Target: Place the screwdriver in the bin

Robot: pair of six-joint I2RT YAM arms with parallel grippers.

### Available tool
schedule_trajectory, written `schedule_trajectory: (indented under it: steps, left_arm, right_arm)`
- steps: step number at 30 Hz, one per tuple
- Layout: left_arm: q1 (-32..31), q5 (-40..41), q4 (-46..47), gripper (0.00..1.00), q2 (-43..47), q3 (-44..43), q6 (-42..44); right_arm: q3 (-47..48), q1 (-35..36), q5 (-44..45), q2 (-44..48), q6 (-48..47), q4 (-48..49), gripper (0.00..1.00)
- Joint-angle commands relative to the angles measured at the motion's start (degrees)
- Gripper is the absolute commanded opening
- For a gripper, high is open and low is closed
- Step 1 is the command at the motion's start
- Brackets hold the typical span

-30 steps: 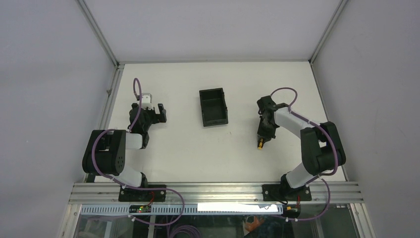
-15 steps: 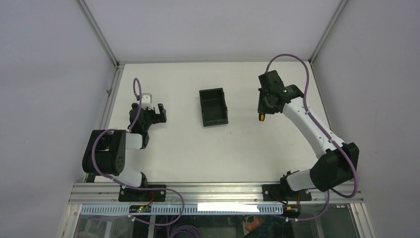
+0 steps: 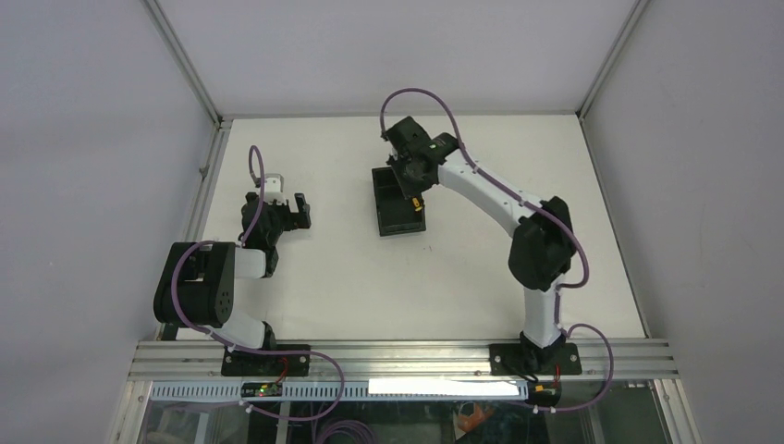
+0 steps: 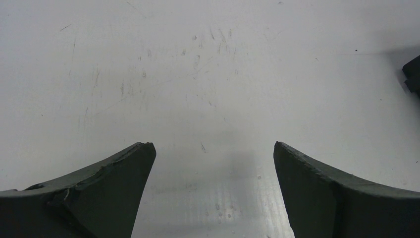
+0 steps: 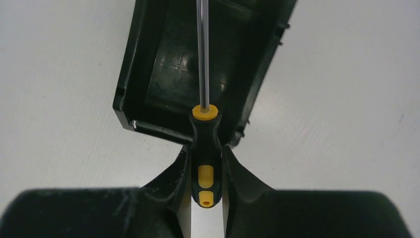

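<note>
Black bin (image 5: pixel 130 64): sat on the white bench (image 5: pixel 59 74), right under the tool.
Screwdriver (image 5: pixel 205 130): I saw its handle pinched in the right end effector (image 5: pixel 206 148), shaft pointing out over the bin's interior; couldn't tell if the tip touched.
Left end effector (image 4: pixel 213 148): fingers spread wide, low over the bench.

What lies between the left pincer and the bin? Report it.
Nothing: only bare white table separates the left pincer and the bin, seen in the top view.
</note>
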State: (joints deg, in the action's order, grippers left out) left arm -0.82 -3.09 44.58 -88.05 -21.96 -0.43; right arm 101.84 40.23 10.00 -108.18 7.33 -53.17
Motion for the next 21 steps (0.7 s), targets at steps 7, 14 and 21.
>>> schedule_trajectory:
  steps: [7,14,21]
  left_arm:
    - [-0.67,-0.51,1.74,0.99,1.68,0.16,-0.45]
    - [-0.67,-0.51,1.75,0.99,1.66,0.16,-0.45]
    - [-0.67,-0.49,1.74,0.99,1.65,0.16,-0.45]
  right_arm:
    - [11.01,0.89,-1.99,-13.23,-8.68,0.74,0.12]
    - [11.15,0.99,-1.42,-12.99,-6.13,0.72,0.45]
    - [14.56,0.97,2.05,-8.22,-3.65,0.26,0.59]
